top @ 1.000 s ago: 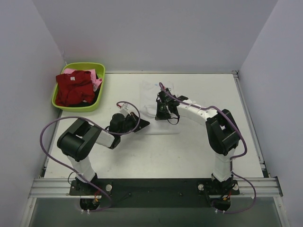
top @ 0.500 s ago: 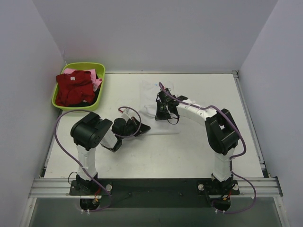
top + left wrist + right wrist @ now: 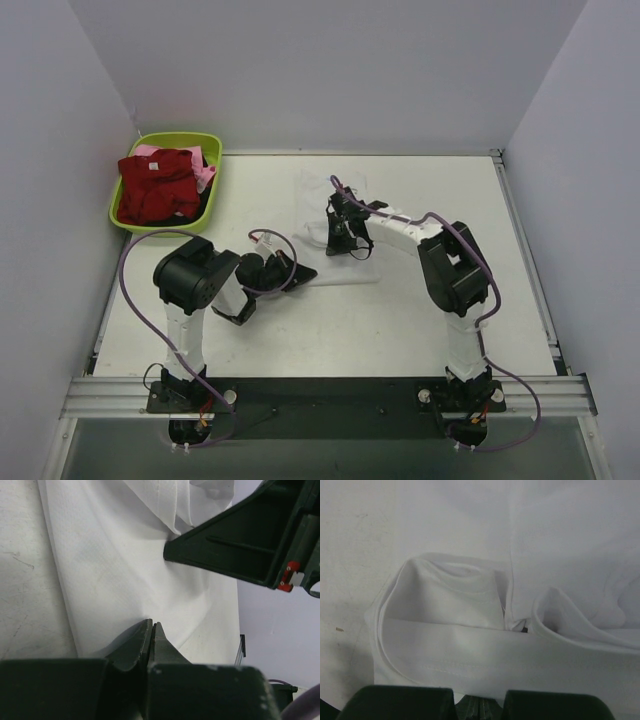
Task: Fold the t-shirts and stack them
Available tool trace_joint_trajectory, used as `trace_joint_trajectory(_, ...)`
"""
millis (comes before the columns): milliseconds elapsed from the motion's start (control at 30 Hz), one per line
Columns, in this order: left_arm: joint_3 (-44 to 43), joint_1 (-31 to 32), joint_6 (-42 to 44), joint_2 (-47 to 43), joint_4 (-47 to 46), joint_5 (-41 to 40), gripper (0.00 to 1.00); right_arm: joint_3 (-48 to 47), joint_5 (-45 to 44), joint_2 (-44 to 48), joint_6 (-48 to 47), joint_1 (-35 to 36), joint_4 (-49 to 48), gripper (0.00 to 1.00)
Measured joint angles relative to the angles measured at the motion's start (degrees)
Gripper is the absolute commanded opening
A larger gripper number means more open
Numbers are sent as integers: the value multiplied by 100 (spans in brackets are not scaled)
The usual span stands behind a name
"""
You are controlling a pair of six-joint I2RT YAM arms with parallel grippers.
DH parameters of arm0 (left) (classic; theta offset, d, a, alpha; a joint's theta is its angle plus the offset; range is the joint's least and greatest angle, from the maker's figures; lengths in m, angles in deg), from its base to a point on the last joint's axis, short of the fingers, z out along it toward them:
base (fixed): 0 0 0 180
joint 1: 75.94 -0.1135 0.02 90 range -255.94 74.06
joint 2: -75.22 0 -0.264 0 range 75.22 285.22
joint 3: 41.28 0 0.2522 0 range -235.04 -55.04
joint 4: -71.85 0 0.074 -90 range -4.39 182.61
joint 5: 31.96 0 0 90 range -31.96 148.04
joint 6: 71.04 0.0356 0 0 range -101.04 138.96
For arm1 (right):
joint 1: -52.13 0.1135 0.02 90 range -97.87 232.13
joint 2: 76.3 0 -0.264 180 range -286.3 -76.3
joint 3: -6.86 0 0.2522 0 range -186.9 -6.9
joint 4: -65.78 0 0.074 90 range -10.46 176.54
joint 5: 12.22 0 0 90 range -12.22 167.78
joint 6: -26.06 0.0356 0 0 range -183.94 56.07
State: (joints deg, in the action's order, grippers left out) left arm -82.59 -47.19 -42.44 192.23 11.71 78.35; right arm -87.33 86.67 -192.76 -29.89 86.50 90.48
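Observation:
The large white t-shirt (image 3: 318,200) lies partly folded on the table's middle. My right gripper (image 3: 341,240) is down on it, shut on a folded hem of the white t-shirt (image 3: 470,650), which drapes over the jaws (image 3: 480,707). My left gripper (image 3: 303,272) lies low at the shirt's near-left edge. Its fingers (image 3: 152,626) are pressed together, with the tips over the white cloth (image 3: 125,570) and no cloth visible between them. The dark red t-shirt (image 3: 158,185) and the pink t-shirt (image 3: 205,176) lie crumpled in the basin.
The lime-green basin (image 3: 160,227) stands at the table's far left. White walls close in the back and both sides. My right gripper's dark body (image 3: 235,545) hangs close above the cloth in the left wrist view.
My left arm's elbow has folded in and swung right, and its gripper has slid slightly nearer. My right gripper has edged a little left on the white shirt.

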Motion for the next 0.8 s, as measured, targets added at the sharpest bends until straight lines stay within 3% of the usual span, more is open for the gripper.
trace_joint_trajectory(800, 245, 0, -52, 0, -264, 81, 0, -2559, -149, -1563, -439, -603, 256, 0)
